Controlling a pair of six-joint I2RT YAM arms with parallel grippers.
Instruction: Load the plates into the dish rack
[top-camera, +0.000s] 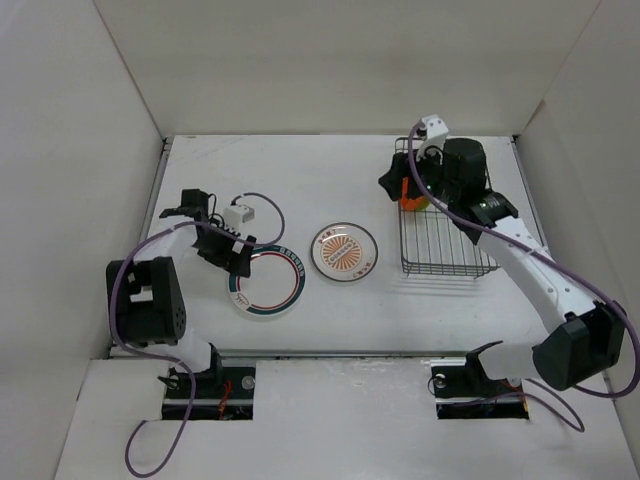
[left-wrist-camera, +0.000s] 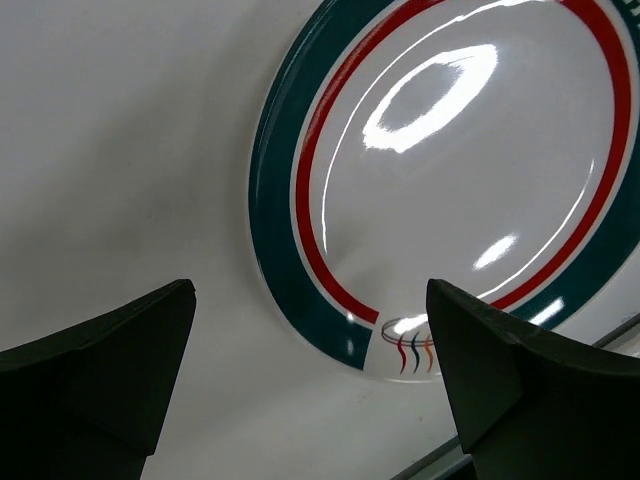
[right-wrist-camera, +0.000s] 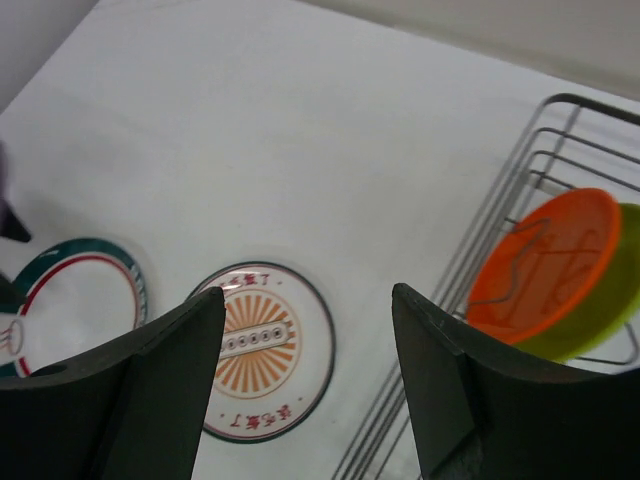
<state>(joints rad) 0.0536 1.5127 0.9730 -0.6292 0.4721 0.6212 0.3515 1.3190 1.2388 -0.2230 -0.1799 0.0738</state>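
Note:
The dark wire dish rack (top-camera: 445, 270) stands at the right. The orange plate (right-wrist-camera: 545, 260) and the lime green plate (right-wrist-camera: 600, 310) stand on edge in its far end. The white plate with the dark green rim (top-camera: 268, 282) lies flat at the left. The plate with the orange-brown pattern (top-camera: 343, 250) lies flat in the middle. My left gripper (left-wrist-camera: 310, 300) is open and empty, low over the left edge of the green-rimmed plate (left-wrist-camera: 450, 150). My right gripper (right-wrist-camera: 308, 295) is open and empty, raised beside the rack's far left corner (top-camera: 392, 184).
A small white box with a cable (top-camera: 240, 212) is mounted on the left gripper. White walls enclose the table on the left, back and right. The table's front edge runs just below the green-rimmed plate. The rack's near half holds no plates.

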